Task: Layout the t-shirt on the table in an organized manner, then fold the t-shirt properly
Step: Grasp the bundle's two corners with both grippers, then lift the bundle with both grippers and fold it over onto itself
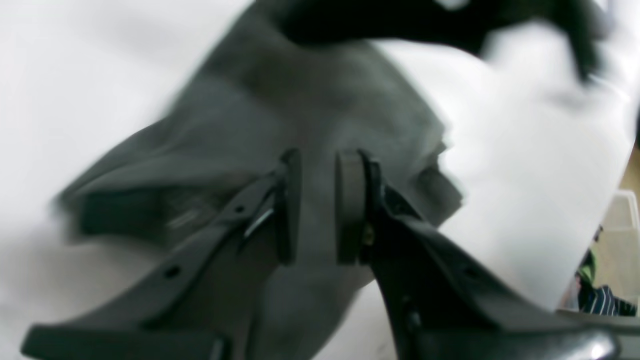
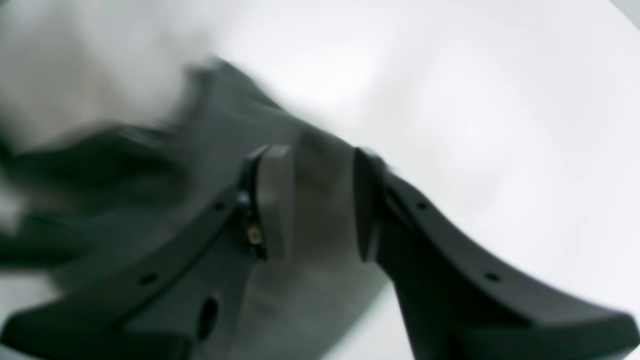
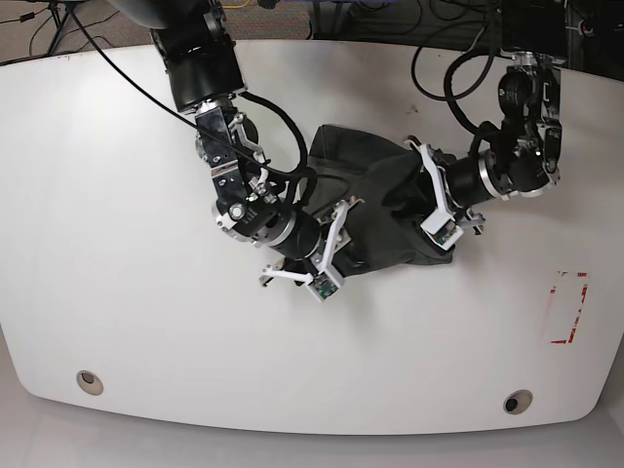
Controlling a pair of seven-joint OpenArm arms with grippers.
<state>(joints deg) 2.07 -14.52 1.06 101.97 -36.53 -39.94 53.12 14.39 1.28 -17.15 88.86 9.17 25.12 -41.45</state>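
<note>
My white table (image 3: 117,292) lies bare toward six o'clock; both my left gripper (image 1: 318,205) and right gripper (image 2: 315,200) are over the t-shirt (image 3: 375,180).

Soft matt cloth t-shirt (image 3: 375,210) on smooth, slightly glossy table (image 3: 127,302).

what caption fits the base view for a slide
Two arms work a bunched dark t-shirt at the middle of the white table.

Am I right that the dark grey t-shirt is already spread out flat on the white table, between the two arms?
Not quite. The t-shirt does lie on the white table between the two arms, but it is not spread flat: the base view shows it bunched in a crumpled heap, with the left gripper and right gripper at the cloth.
</note>
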